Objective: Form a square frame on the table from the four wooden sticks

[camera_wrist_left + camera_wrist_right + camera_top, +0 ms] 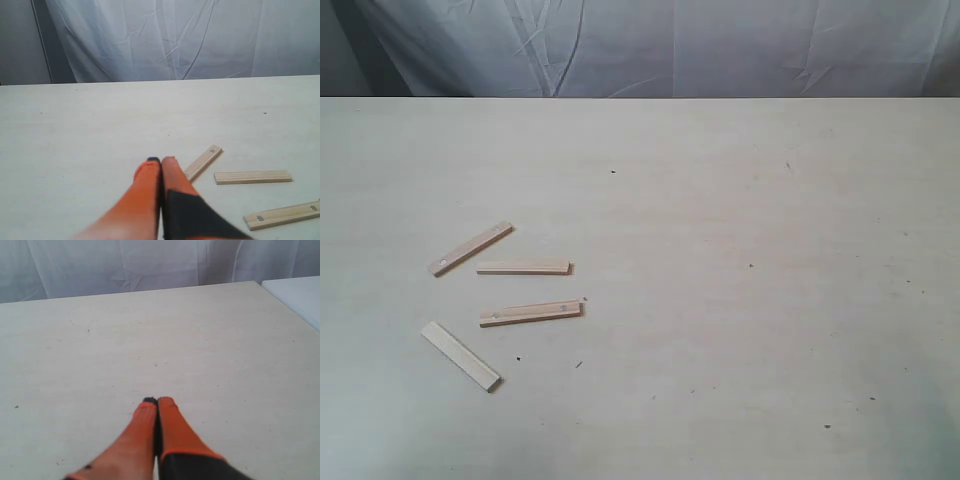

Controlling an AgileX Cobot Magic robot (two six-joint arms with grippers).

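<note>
**Jaws clenched on both arms, nothing gripped; frame not yet begun**

Jaws of the left gripper are pressing together with nothing between them. The right gripper is showing the same, its tips meeting above the tabletop. Neither arm is appearing in the exterior view.

Progress: judged at the very start. No square frame is taking shape yet. The four wooden sticks are lying loose on the left half of the table, with none overlapping, none touching and no corner formed. All four placements and all four corner overlaps are waiting to be done.

Count, exterior view: four sticks.
- upper stick: slanting, small hole near its lower-left end.
- second stick: just to the right of the upper one, lying nearly level.
- third stick: below the second, nearly level, a hole near each end.
- fourth stick: lowest, slanting the opposite way, no hole visible.

The left wrist view is catching three of the four sticks, one of them partly hidden behind the closed tip. The right wrist view is showing no stick at all. Grippers: two. Finished frames: none.
</note>
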